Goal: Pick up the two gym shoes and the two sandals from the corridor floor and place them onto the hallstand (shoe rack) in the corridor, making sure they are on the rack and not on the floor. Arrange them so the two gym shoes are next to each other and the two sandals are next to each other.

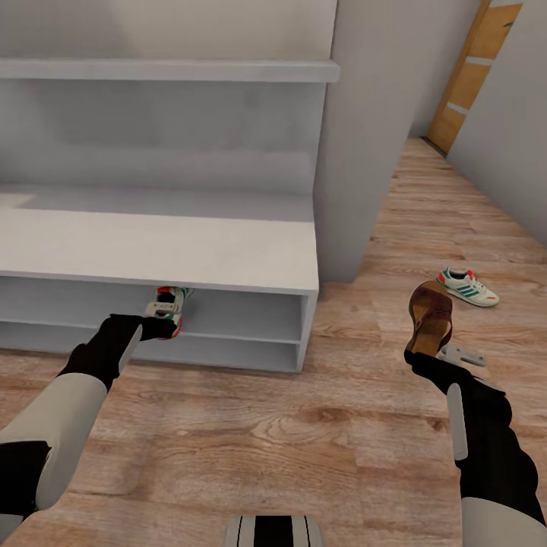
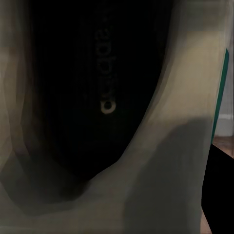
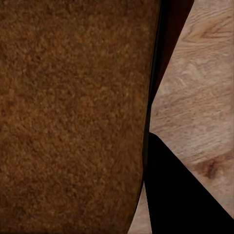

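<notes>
**Shoe at the rack, sandal aloft**

While the robot faces the hallstand (image 1: 159, 251), the head view shows its left gripper (image 1: 161, 325) clamped on a gym shoe (image 1: 169, 304), held at the mouth of the low shelf under the bench top. Right gripper (image 1: 422, 355) grips a brown sandal (image 1: 431, 315), raised upright above the corridor floor (image 1: 251, 433). Second gym shoe (image 1: 467, 286) lies on the planks to the far right, well apart from the rack. The pale grey flat piece beside the sandal is part of the right gripper.

Left wrist view: dark insole with printed lettering (image 2: 106, 68), cream lining around it.

Right wrist view: brown suede-like sandal surface (image 3: 73, 112) close up, plank floor (image 3: 195, 87) beyond.
</notes>
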`<state>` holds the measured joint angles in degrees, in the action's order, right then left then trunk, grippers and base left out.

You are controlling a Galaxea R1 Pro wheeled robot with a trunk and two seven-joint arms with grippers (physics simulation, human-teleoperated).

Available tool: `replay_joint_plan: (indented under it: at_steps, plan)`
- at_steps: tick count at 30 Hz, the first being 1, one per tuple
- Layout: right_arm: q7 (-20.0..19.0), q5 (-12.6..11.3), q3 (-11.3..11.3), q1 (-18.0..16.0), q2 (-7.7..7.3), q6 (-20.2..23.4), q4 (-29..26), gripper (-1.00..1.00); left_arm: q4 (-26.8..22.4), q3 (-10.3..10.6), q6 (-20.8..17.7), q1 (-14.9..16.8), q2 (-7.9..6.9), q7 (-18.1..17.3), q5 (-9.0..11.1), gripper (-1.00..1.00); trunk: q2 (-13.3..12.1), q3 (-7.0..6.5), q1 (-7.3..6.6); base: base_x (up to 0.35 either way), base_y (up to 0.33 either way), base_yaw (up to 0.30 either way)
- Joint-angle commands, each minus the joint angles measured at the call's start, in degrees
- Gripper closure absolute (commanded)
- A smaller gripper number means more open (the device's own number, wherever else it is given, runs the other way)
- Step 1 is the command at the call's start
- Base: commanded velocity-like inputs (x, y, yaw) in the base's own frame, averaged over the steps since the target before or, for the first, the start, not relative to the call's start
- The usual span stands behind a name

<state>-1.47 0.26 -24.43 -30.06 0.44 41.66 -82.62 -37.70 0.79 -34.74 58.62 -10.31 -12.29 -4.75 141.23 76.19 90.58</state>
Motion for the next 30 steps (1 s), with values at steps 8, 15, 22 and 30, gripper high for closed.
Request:
replay_joint_plan:
  at_steps: [8, 15, 22, 30]
  plan:
    - [0.15, -0.18, 0.00, 0.00, 0.00, 0.00, 0.00, 1.00, 0.00, 0.00, 0.02, 0.00, 0.03, 0.07, 0.00, 1.00, 0.00, 0.00, 0.00, 0.050, -0.047, 0.000]
    - [0.15, -0.17, 0.00, 0.00, 0.00, 0.00, 0.00, 1.00, 0.05, 0.00, 0.02, 0.00, 0.06, 0.06, -0.04, 1.00, 0.00, 0.00, 0.00, 0.065, -0.048, 0.000]
    - [0.15, -0.19, 0.00, 0.00, 0.00, 0.00, 0.00, 1.00, 0.08, 0.00, 0.03, -0.02, 0.03, 0.00, -0.08, 1.00, 0.00, 0.00, 0.00, 0.084, -0.064, 0.000]
    - [0.15, -0.20, 0.00, 0.00, 0.00, 0.00, 0.00, 1.00, 0.09, 0.00, 0.03, -0.20, -0.01, -0.09, 0.08, 1.00, 0.00, 0.00, 0.00, 0.004, -0.003, 0.000]
